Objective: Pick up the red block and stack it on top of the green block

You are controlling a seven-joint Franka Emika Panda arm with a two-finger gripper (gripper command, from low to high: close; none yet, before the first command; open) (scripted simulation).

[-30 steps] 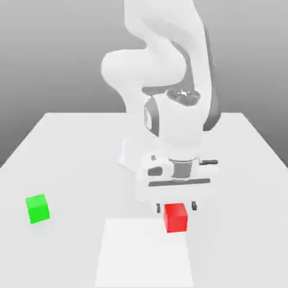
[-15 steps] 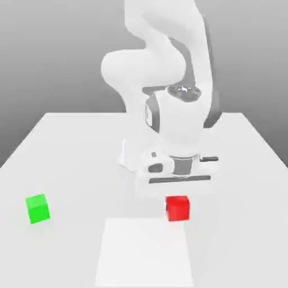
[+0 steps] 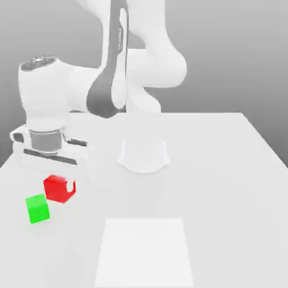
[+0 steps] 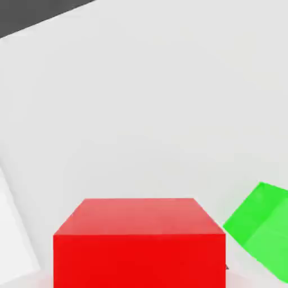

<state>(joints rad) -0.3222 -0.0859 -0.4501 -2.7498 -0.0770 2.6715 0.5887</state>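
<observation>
The red block (image 3: 57, 188) hangs in the air at the exterior view's left, and my gripper (image 3: 58, 188) is shut on it. The green block (image 3: 37, 208) rests on the white table (image 3: 225, 169) just below and slightly to the left of the red block, a small gap apart. In the hand view the red block (image 4: 139, 242) sits close to the camera, with the green block (image 4: 264, 228) beside it lower down on the table.
The arm's round white base (image 3: 143, 154) stands at the table's middle back. A slightly brighter white square patch (image 3: 145, 250) lies flat on the table near the front centre.
The arm has swung from the table's middle to the exterior view's left, carrying the red block up and over to just beside the green block.
</observation>
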